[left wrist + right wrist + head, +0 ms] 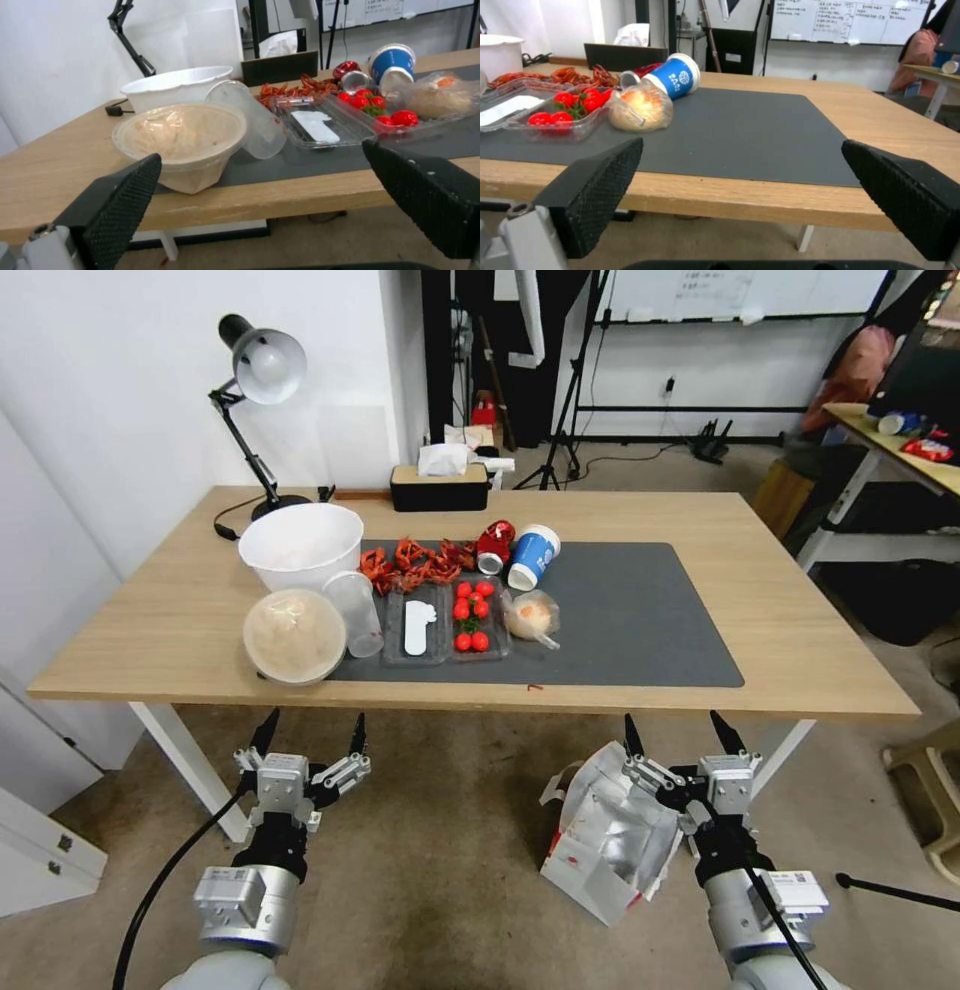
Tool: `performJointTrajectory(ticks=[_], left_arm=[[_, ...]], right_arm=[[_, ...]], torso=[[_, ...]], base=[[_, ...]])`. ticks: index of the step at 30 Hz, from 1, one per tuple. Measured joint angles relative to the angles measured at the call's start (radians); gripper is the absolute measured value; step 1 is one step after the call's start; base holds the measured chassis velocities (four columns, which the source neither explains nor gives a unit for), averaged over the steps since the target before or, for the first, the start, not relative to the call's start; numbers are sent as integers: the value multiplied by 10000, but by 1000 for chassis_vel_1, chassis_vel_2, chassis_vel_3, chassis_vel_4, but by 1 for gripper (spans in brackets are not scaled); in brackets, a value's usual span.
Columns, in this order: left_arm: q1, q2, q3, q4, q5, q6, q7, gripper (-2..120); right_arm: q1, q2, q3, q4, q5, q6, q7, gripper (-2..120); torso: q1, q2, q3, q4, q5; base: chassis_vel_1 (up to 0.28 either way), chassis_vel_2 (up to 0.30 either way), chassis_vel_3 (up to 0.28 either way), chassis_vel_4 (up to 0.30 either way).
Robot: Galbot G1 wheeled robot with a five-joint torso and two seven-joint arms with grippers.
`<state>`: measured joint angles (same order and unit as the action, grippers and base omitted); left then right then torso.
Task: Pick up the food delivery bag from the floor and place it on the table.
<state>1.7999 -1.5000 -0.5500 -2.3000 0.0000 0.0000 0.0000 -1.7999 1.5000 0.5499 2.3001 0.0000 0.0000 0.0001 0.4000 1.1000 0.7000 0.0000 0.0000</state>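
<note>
On the floor [430,870], just in front of the bench [170,620] and toward its right end, the food delivery bag [605,850] stands tilted with its mouth gaping, silver foil lining showing inside and red trim along its lower edge. Right beside and partly over the bag's right side hangs the right gripper [678,736], fingers spread wide and pointing toward the bench edge, holding nothing; from its wrist camera the two black ribbed fingertips [595,195] stand far apart with the bench front between them. Well to the left, the left gripper [310,735] hovers above bare floor at about the same height, its fingers likewise spread and empty. Up on the bench lies a dark grey mat [640,620], whose right half is bare. Crowded on and beside the mat's left part are a white bowl [300,545], a lidded container [293,636] of pale food, a clear cup [358,612] tipped on its side, a clear tray [415,625], a tray of cherry tomatoes [472,615], a small clear bag [532,618] of food, a blue paper cup [532,557] lying over, a red can [493,547] and a heap of red crayfish [415,560]. Behind these stand a black tissue box [440,485] and a desk lamp [255,400].
</note>
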Motion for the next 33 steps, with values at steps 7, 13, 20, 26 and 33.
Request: performJointTrajectory(ticks=[7, 13, 20, 26, 33], left_arm=[[0, 0, 0, 0, 0, 0, 0, 100], [0, 0, 0, 0, 0, 0, 0, 100], [-12, 49, 57, -48, -145, 113, -125, 100], [-204, 692, 751, -755, -1720, 1504, -1511, 100], [-215, 1441, 1553, -1224, -3012, 2149, -2749, 100]], right_arm=[[0, 0, 0, 0, 0, 0, 0, 100], [0, 0, 0, 0, 0, 0, 0, 100], [-211, 120, 188, 255, 224, -229, -255, 100], [-1266, 701, 1264, 1462, 1411, -1299, -1475, 100], [-875, 309, 2124, 976, 2163, -909, -1739, 100]], torso=[[0, 0, 0, 0, 0], [0, 0, 0, 0, 0], [0, -1, 0, 8, 6], [-1, 1, -1, -4, 5], [1, 0, 0, -2, 5]], base=[[0, 0, 0, 0], [0, 0, 0, 0], [0, 0, 0, 0], [0, 0, 0, 0], [0, 0, 0, 0]])
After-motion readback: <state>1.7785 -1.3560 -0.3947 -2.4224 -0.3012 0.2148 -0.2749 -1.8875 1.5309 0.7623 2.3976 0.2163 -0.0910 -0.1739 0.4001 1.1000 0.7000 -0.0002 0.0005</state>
